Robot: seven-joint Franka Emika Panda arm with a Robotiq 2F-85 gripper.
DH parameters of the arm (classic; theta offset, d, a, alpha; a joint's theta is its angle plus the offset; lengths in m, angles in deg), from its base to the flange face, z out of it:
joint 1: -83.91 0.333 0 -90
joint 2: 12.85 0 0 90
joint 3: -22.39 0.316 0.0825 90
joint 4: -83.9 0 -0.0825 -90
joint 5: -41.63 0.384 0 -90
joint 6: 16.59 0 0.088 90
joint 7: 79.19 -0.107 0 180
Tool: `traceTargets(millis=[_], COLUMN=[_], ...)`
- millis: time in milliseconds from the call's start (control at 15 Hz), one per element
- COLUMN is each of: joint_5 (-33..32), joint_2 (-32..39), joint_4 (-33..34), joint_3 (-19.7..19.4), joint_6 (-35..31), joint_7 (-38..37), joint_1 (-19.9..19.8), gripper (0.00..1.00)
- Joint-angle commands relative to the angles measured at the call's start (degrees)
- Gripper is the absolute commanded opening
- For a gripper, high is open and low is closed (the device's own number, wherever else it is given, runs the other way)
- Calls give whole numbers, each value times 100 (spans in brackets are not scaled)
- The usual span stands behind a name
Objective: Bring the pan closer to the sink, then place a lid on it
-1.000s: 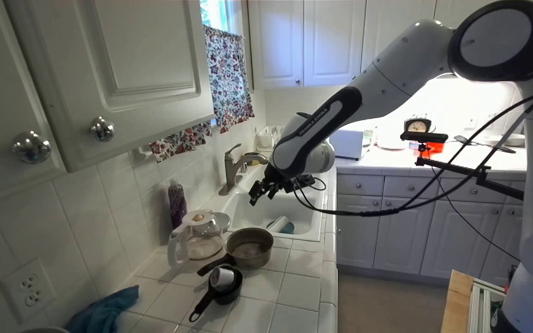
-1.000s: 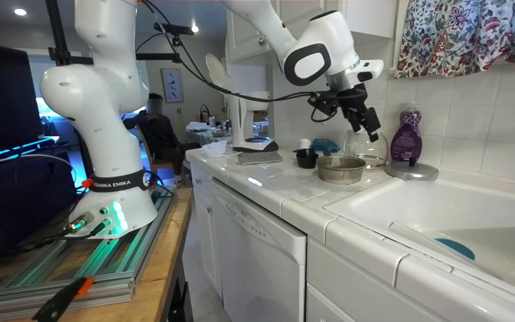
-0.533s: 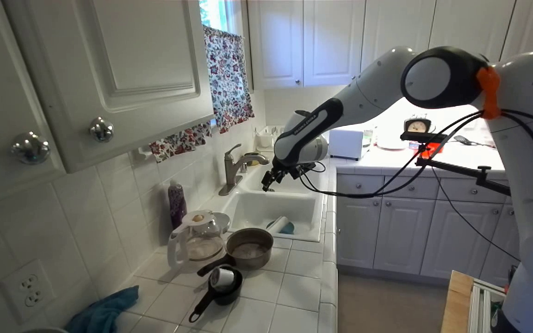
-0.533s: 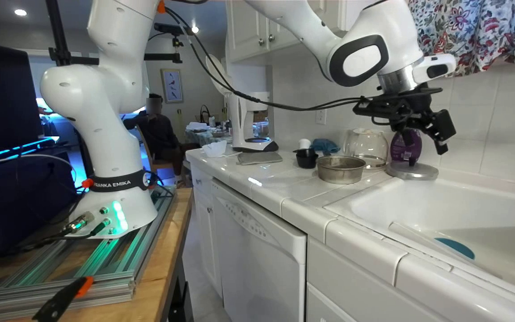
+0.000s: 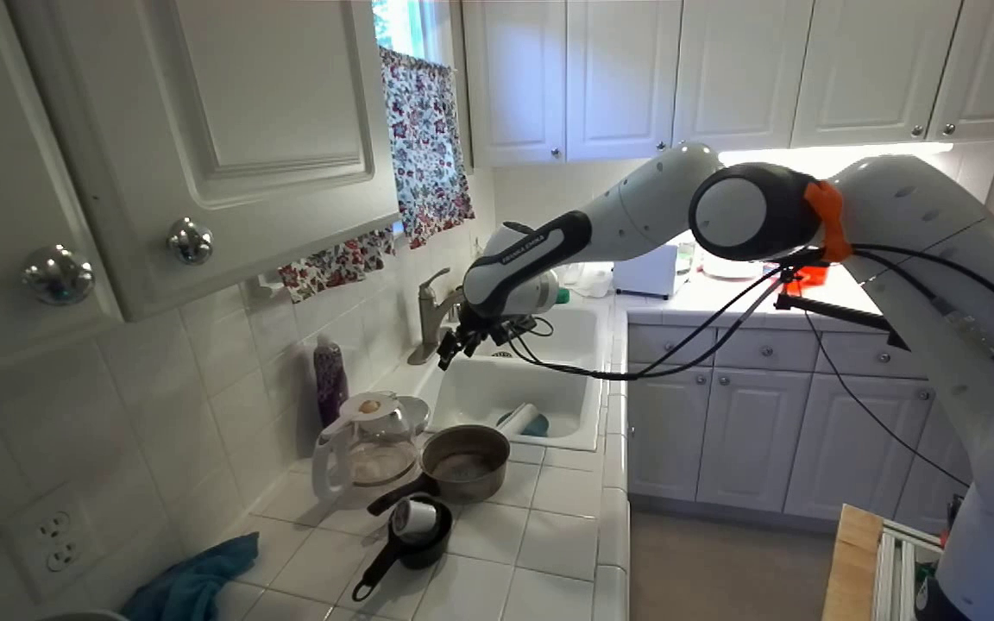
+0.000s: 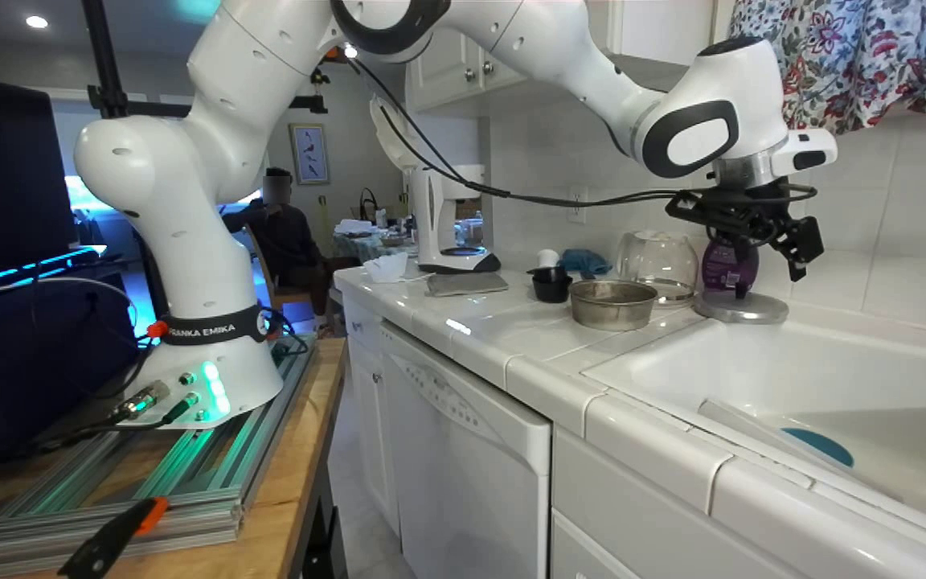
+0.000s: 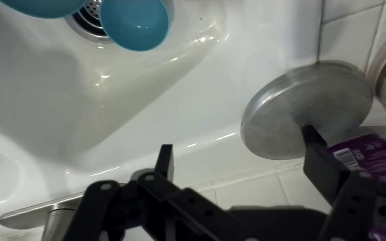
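Observation:
The round grey-brown pan (image 5: pixel 465 470) stands uncovered on the tiled counter beside the white sink (image 5: pixel 588 414), its dark handle pointing away from the basin. In an exterior view the pan (image 6: pixel 613 310) sits left of a flat grey metal lid (image 6: pixel 740 310), which rests at the sink's corner by the wall and has a black knob. My gripper (image 7: pixel 238 140) is open with nothing between its fingers. In the wrist view the right finger (image 7: pixel 325 167) overlaps the lid (image 7: pixel 276 134); I cannot tell the knob from the dark fingertip there. The gripper (image 6: pixel 805 251) hangs above the sink's wall side, higher than the lid.
A purple bottle (image 7: pixel 374 157) stands against the wall beside the lid. A glass coffee pot (image 5: pixel 380 457) touches the area behind the pan. The small black skillet (image 5: pixel 428 548) holds a white cup. The faucet (image 5: pixel 430 323) is near my gripper. Blue bowls (image 7: pixel 134 25) lie in the sink.
My gripper has travelled out over the sink, then toward the wall and slightly down, while the arm's elbow has lowered. Pan and lid have stayed put; the jaws show no visible change.

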Motion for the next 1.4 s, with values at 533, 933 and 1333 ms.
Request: traceTargets(millis=[533, 933, 1333], joint_5=[94, -39, -313], joint_2=[499, 648, 1025], joint_4=[882, 942, 1352], joint_3=[-106, -171, -644], joint_6=[347, 402, 428], joint_7=[-135, -402, -785], joint_1=[222, 704, 1307], gripper=[100, 100, 100])
